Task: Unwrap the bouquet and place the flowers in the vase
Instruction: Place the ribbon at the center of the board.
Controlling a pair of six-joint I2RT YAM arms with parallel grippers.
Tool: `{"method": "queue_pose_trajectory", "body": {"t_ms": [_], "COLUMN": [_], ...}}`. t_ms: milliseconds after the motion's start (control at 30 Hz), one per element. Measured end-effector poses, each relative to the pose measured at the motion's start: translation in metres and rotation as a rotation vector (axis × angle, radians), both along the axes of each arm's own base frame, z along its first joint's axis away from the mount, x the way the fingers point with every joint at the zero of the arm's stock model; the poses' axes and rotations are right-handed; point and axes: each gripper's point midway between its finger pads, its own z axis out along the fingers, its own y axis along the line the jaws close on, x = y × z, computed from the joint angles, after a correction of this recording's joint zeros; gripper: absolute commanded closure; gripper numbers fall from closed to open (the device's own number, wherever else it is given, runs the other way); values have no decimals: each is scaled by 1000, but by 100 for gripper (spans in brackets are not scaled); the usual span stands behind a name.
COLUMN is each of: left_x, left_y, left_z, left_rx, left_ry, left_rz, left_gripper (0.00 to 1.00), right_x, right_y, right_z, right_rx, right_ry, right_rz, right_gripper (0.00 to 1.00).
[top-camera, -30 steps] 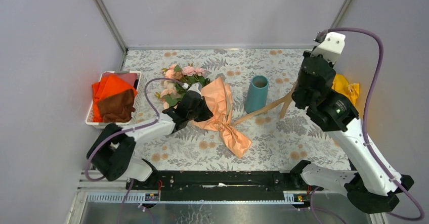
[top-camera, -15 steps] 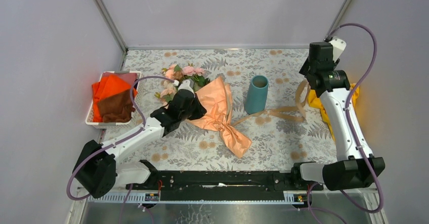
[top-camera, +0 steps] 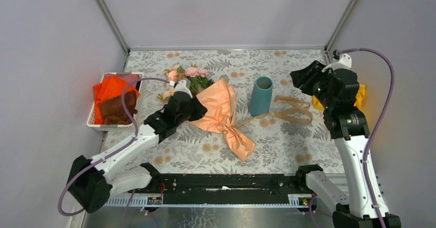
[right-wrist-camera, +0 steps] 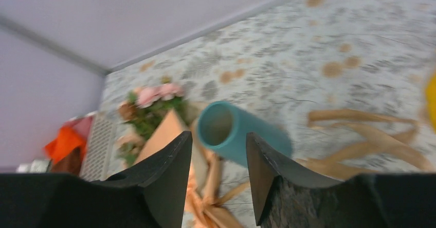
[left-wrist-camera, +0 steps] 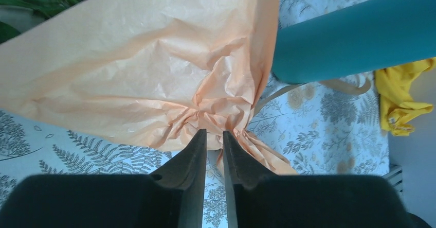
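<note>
Tan ribbon (top-camera: 293,112) off, pink roses (top-camera: 187,73) still in crinkled peach paper (top-camera: 221,109), teal cylindrical vase (top-camera: 260,97) empty; left gripper (left-wrist-camera: 214,133) barely parted, right gripper (right-wrist-camera: 218,135) wider, neither holding anything.

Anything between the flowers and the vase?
Yes: the peach paper, wrapped round the flowers, lies between their heads and the vase. The ribbon trails flat on the table past the vase's near side.

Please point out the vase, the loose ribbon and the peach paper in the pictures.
vase (top-camera: 260,98), top external view, middle of its teal wall.
loose ribbon (top-camera: 298,118), top external view, lower loop right of vase.
peach paper (left-wrist-camera: 133,79), left wrist view, wide crinkled sheet.
</note>
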Motion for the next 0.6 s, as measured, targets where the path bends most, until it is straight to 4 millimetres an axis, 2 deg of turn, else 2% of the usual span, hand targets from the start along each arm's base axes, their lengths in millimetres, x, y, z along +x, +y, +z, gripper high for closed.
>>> {"method": "queue_pose_trajectory", "body": {"t_ms": [67, 133, 300, 433, 533, 600], "left_x": [-2, -4, -6, -8, -12, -15], "left_y": [6, 15, 38, 54, 66, 72], "left_z": [14, 33, 85, 106, 108, 106], "left_rx": [-12, -29, -64, -65, -46, -32], "left_ry": [-34, -83, -202, -248, -253, -251], "left_rz": [19, 46, 133, 193, 227, 244], "left_gripper": [68, 65, 63, 60, 59, 59], "right_x": [-12, -22, -41, -61, -77, -78], "right_y": [23, 50, 115, 181, 225, 246], "right_z": [15, 21, 5, -31, -68, -100], "right_rx": [30, 40, 31, -33, -106, -165], "right_ry": [-49, -68, -11, 92, 187, 265], "right_rz": [104, 211, 441, 618, 722, 750], "right_gripper": [51, 52, 57, 57, 57, 57]}}
